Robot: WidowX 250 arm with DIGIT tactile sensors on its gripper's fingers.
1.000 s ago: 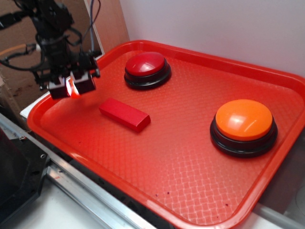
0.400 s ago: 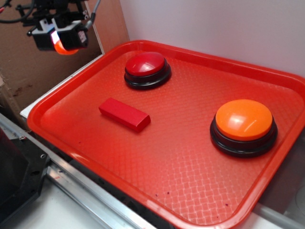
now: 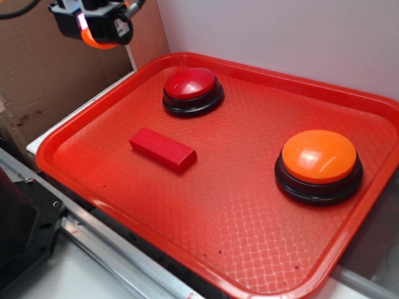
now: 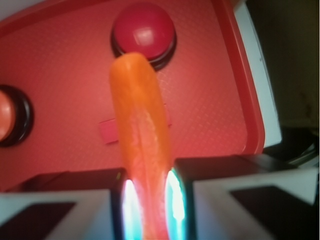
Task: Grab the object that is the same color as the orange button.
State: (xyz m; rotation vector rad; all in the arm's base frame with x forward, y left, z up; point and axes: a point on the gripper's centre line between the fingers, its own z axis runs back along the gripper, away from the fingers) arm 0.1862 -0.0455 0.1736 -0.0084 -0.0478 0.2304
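My gripper (image 3: 93, 25) is raised high above the tray's far left corner, at the top left of the exterior view. It is shut on the small glossy orange wedge (image 3: 100, 41), whose curved edge pokes out below the fingers. In the wrist view the wedge (image 4: 140, 130) is pinched between the two pads (image 4: 176, 200) and runs up the middle of the frame. The orange button (image 3: 319, 157), a large dome on a black base, sits on the right side of the red tray (image 3: 237, 249). Its edge shows at the left of the wrist view (image 4: 4, 120).
A red-topped dome button (image 3: 192, 87) stands at the tray's back, also in the wrist view (image 4: 144, 31). A red rectangular block (image 3: 163, 149) lies left of centre. Brown cardboard (image 3: 37, 87) stands behind the gripper. A metal rail (image 3: 106, 249) runs along the tray's front.
My gripper has risen from just above the tray's left rim to high above it and drifted slightly right, still holding the orange wedge. The buttons and block have not moved.
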